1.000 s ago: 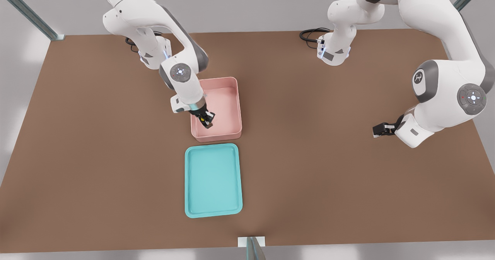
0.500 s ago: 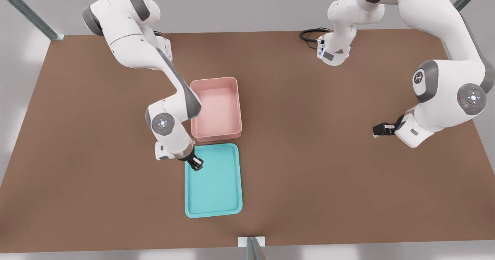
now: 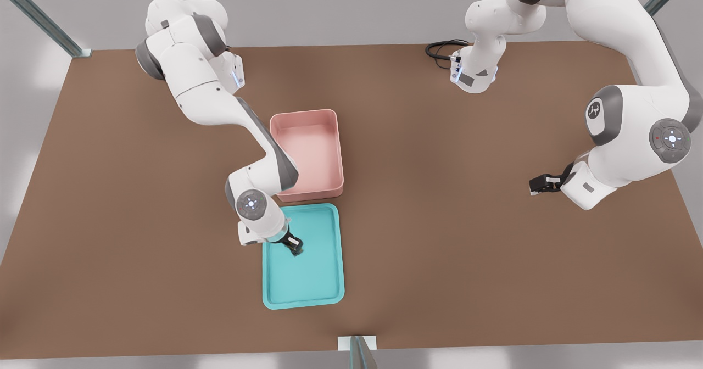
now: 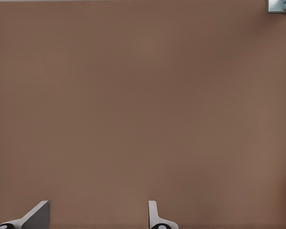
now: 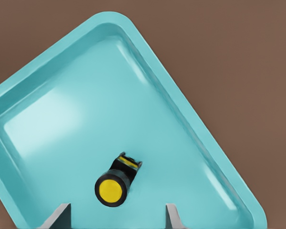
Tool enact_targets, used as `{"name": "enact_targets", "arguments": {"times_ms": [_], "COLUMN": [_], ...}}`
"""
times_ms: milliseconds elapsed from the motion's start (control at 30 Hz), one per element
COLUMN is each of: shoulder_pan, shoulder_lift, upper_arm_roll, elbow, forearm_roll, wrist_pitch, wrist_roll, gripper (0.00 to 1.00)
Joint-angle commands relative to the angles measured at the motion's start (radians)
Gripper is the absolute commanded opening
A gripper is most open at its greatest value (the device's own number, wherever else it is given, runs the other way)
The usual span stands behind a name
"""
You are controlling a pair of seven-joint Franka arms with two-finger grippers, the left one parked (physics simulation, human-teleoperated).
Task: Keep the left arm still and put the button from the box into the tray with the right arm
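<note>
Turquoise tray, one, on the brown table, its short end just beside the pink box, one. Button, one: dark body, yellow cap, lying on the tray floor in the half nearer the box, touching neither fingertip. Right arm, one; its gripper hangs over that same half of the tray, fingers spread wide, released.

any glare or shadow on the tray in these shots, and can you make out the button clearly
Right wrist view: soft pale glare on the tray floor; the button is sharp, lying free between the open gripper fingertips. Front view: the gripper hides the button.
</note>
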Motion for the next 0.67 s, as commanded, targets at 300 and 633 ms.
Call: {"name": "enact_targets", "arguments": {"times_ms": [300,633], "shoulder_pan": [-0.007,0.027], "shoulder_lift": [-0.47,-0.541], "upper_arm_roll": [-0.51,-0.483], "elbow": [-0.112,-0.232], "forearm_roll": [0.159,0.142], "wrist_pitch": [-0.479,-0.473], "wrist_roll": [-1.035,-0.94], "gripper": [1.0,1.0]}}
